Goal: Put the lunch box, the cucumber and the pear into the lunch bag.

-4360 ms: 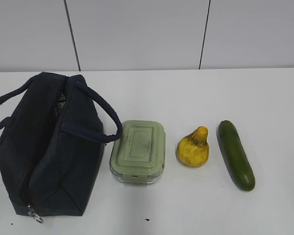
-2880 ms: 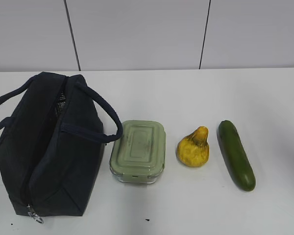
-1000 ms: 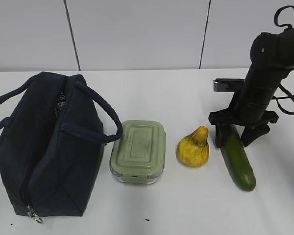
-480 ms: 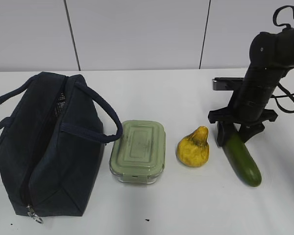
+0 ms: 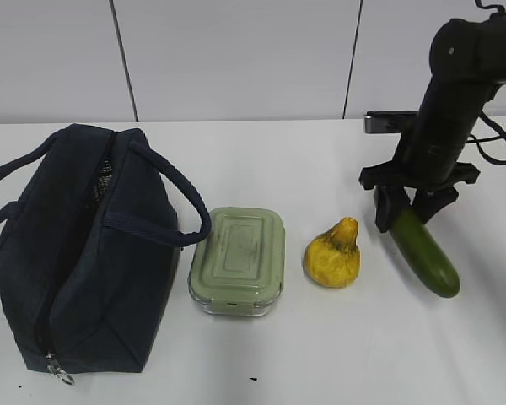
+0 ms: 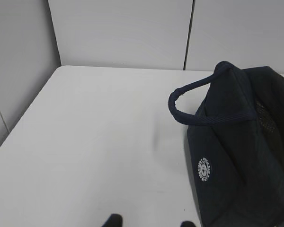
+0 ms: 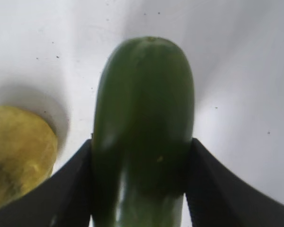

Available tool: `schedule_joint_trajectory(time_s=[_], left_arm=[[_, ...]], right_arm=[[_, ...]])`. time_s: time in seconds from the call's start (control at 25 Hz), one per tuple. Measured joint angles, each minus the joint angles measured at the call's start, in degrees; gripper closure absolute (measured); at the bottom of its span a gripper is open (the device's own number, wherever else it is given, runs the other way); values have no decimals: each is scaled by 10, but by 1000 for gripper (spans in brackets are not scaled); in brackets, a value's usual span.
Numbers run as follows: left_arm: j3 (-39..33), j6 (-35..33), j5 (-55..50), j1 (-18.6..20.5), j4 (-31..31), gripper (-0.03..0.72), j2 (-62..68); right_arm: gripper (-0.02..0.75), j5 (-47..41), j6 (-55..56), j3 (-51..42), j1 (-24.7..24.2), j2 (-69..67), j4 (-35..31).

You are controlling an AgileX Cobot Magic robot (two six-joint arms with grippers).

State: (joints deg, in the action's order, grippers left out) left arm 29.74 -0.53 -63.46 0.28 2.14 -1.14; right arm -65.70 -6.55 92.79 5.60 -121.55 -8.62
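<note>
Over on the right side of the white table (image 5: 320,160), the right gripper (image 5: 409,215) has its two black fingers (image 7: 66,189) pressed against either side of the cucumber (image 5: 425,252), clamping it near its far end. The cucumber hangs at a slant, its near end dipping low toward the tabletop (whether it is clear of the surface there I cannot tell). Just to its left sits the pear (image 5: 333,253), yellow and speckled, neck pointing away from me, apart from the cucumber. Left of that again is the lunch box (image 5: 238,260), its sage-green lid on, flat on the table. The lunch bag (image 5: 80,245) lies at the far left with its top gaping open and one strap handle looping toward the lunch box. The left gripper (image 6: 149,220) shows only as two dark fingertips at the bottom of its wrist view, standing apart with nothing between them, above bare table beside the bag
</note>
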Motion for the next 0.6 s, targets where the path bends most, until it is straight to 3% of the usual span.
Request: schedule_joint_trajectory(time_s=[0.6], left_arm=[[0, 0, 0, 0, 0, 450, 0]], right_arm=[[346, -43, -4, 72, 0, 92, -9]])
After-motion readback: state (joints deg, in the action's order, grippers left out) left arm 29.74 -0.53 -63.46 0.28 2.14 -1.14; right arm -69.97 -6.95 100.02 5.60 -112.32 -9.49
